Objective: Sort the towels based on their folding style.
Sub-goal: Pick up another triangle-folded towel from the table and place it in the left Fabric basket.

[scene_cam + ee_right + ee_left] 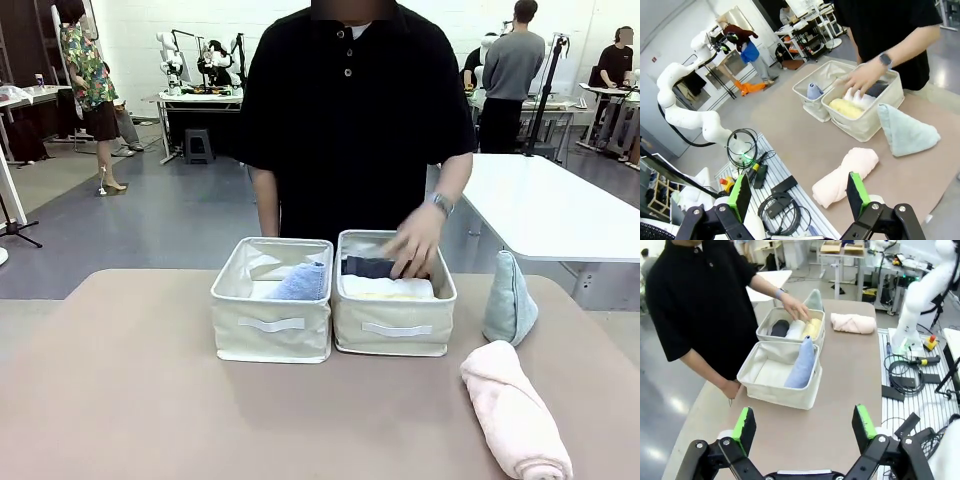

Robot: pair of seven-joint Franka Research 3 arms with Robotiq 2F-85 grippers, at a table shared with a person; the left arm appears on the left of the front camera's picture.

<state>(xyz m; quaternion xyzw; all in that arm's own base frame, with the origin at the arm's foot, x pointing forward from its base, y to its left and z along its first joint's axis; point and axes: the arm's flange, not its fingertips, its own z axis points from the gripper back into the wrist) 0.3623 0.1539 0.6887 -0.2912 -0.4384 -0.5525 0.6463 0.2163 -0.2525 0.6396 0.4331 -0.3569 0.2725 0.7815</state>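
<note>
left jaws: wide apart, empty, hanging over bare bench (790, 435) short of the bins. right jaws: likewise wide apart and empty, above the bench edge, with the pale pink roll (846, 175) lying just beyond and below.

next out: pale teal wedge (905, 131) upright just beside the right bin (867, 125), a little clear of its wall. inside that bin, side by side: yellow roll (844, 107), white roll (796, 330), dark grey roll (779, 328), with the person's hand (862, 80) laid over them. in the left bin (775, 392): lavender-blue wedge (801, 364), alone.

likely trouble, nearest first:
- a pinch at one end of the pink roll, soft and loosely wound: probable uncoiling on the lift, folding style lost.
- a sideways nudge to the teal wedge: toppling or opening of the fold.
- a carry of that wedge to the left bin, straight across the right bin: collision with the hand there.
- a drop into the nearer bin out of convenience: wedge among rolls, sort spoiled.

differences between views: from the left wrist, all three rolls plain in a row, plus the person's other hand (732, 388) at the far bench edge; from the front, rolls partly hidden under the hand, yet the wedge's upright stance clearer; from the right wrist, the gap between wedge and pink roll, and the pink roll's closeness to those jaws.
</note>
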